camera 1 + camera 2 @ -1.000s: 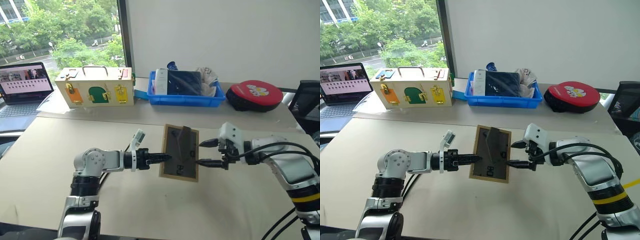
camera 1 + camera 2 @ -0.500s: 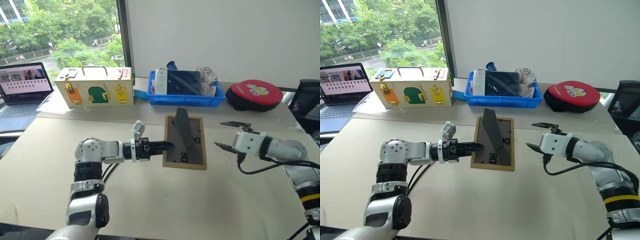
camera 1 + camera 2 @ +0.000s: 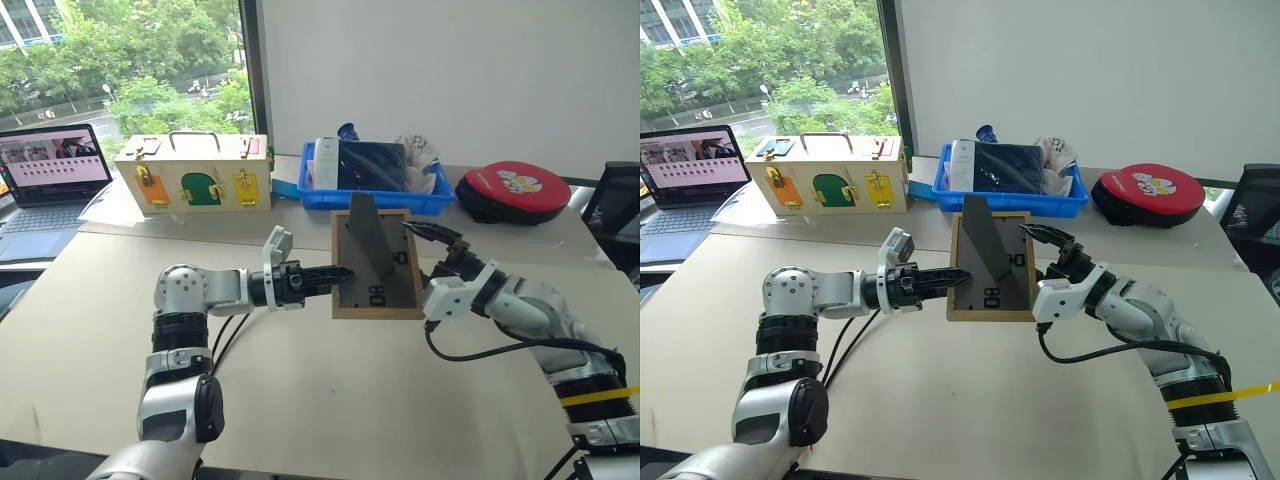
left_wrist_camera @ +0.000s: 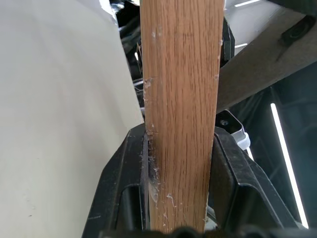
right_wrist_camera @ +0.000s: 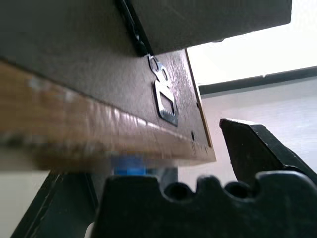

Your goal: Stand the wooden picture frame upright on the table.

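Head views: wooden picture frame (image 3: 378,266) is held in the air above the table (image 3: 330,390), nearly upright, its dark grey back and the folded-out stand (image 3: 364,236) toward the camera.
Left gripper (image 3: 340,276): it comes in level from the left and its fingers are closed on the frame's left wooden edge.
Right gripper (image 3: 424,237): it is at the frame's right edge with fingers spread apart, one near the upper right corner; they do not clamp anything that I can see.
Background: a cream wooden box (image 3: 195,178), a blue bin (image 3: 372,197), a red round case (image 3: 512,190) and a laptop (image 3: 52,168) are well apart from the frame.
Left wrist view: two black fingers (image 4: 121,188) press both faces of the light-wood edge, so the grip looks narrow (only one edge is caught).
Right wrist view: the frame's wooden edge and grey back with a metal hanger (image 5: 163,94) lie between the open fingers (image 5: 257,146).
Risk: I judge the frame can swing or slip in the single edge grip when it is lowered.
Cause: if the stand is not opened enough, or the bottom edge lands tilted, the frame may fall flat on the table.
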